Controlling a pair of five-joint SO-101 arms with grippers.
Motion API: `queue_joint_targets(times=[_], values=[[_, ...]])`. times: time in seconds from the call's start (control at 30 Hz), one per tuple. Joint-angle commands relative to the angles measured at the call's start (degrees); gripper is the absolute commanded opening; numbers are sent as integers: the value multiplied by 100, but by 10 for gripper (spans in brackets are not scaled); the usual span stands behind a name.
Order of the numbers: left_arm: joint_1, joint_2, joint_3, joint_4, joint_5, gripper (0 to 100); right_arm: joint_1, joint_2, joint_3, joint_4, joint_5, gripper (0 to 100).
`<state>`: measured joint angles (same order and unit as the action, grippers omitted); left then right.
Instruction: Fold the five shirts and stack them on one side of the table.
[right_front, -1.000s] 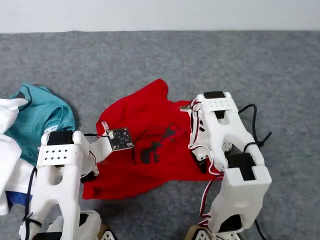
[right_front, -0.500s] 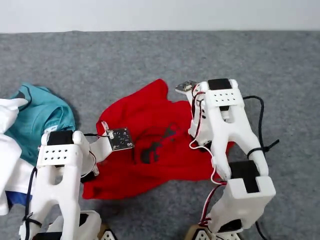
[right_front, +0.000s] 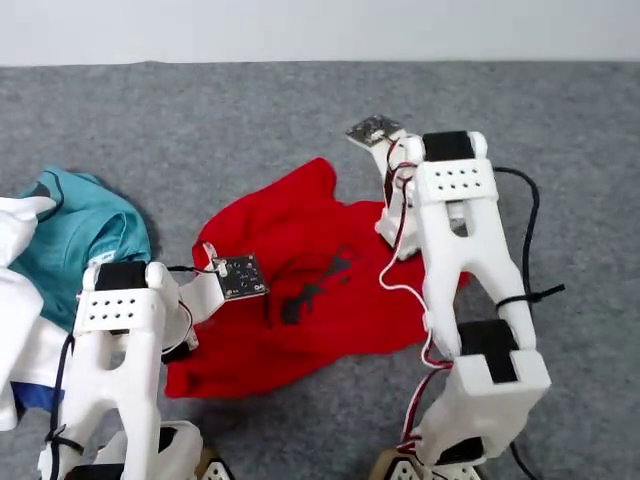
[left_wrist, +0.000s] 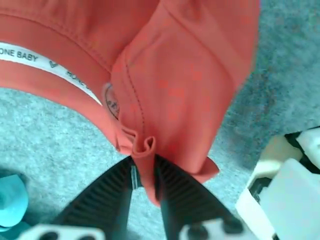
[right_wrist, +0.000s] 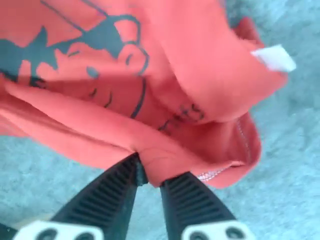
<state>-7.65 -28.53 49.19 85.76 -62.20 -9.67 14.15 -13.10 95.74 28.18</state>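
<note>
Left gripper (left_wrist: 145, 169) is clamped down on a bunched fold of the red cotton shirt with the dark printed figure (right_front: 300, 290). A little pucker of cloth pokes up between its black fingers (left_wrist: 112, 190). Just beyond the tips the shirt's collar curves away, a white neck tape (left_wrist: 45, 64) running along its inside. Right gripper (right_wrist: 152, 177) has a bite too: its black fingers (right_wrist: 107, 192) are closed on a folded edge of the same red shirt. From there the cloth fans out away from the tips, print side showing. A small white tag (right_wrist: 272, 57) sticks out at the far side of the fabric.

From above, the red shirt lies on the grey felt-like table (right_front: 200, 130), stretched between the two white arms. The left arm (right_front: 120, 330) sits at one corner and the right arm (right_front: 455, 225) stands over the opposite edge. Out past the left arm, away from the red shirt, a crumpled teal shirt (right_front: 85, 225) sits. A white shirt (right_front: 20, 300) lies against it at the table's edge.
</note>
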Motion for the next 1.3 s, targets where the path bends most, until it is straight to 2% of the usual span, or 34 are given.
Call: queue_joint_targets(times=[0.0,0.13,0.27,0.43,0.5,0.67,0.73,1.27], values=[[-9,-26,-22,-114,35,5,22,242,-501,101,-158,121],[-26,-26,-22,-97,35,5,22,444,-985,593,-615,200],[-26,-35,-22,-88,35,5,22,312,-1073,734,-642,206],[-26,-44,-22,-105,35,5,-31,40,-422,725,-607,208],[-26,-44,-22,-105,35,5,22,-22,-149,725,-211,208],[-26,-44,-31,-114,35,5,145,-31,-18,708,1916,208],[-26,-44,-31,-114,35,5,127,-22,-18,699,2497,208],[-26,-44,-66,-123,18,5,-163,40,70,708,4105,208]])
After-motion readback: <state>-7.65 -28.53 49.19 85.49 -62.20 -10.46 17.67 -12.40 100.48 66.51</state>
